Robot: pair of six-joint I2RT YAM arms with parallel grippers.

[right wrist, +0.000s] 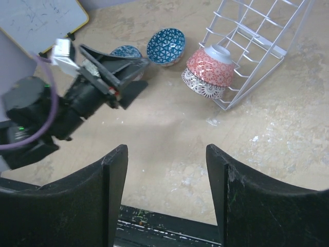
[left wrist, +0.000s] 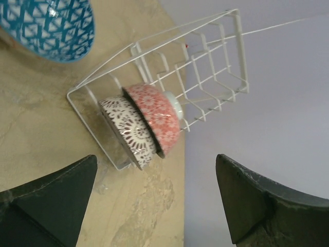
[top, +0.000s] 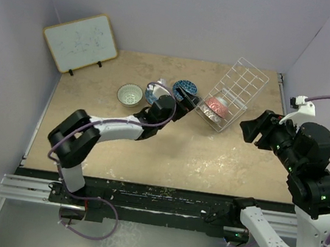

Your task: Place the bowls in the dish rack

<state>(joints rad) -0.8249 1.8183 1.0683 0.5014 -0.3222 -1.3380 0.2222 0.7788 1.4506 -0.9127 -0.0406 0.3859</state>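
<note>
The white wire dish rack (top: 239, 88) stands at the back right, with a pink bowl (top: 221, 104) and a grey-patterned bowl (top: 210, 111) on edge at its near end. They show close in the left wrist view: the rack (left wrist: 208, 62), the pink bowl (left wrist: 158, 117) and the grey bowl (left wrist: 128, 131). A dark blue bowl (top: 183, 88), a blue bowl (top: 153, 92) partly hidden by the left arm, and a pale speckled bowl (top: 130, 95) sit on the table. My left gripper (top: 189, 100) is open and empty, just left of the rack. My right gripper (top: 250, 128) is open and empty, right of the rack.
A framed whiteboard (top: 80, 41) leans at the back left. Purple walls close in the table at the back and on both sides. The left arm (right wrist: 67, 110) reaches in from the left edge in the right wrist view. The black rail (top: 153, 205) runs along the near edge.
</note>
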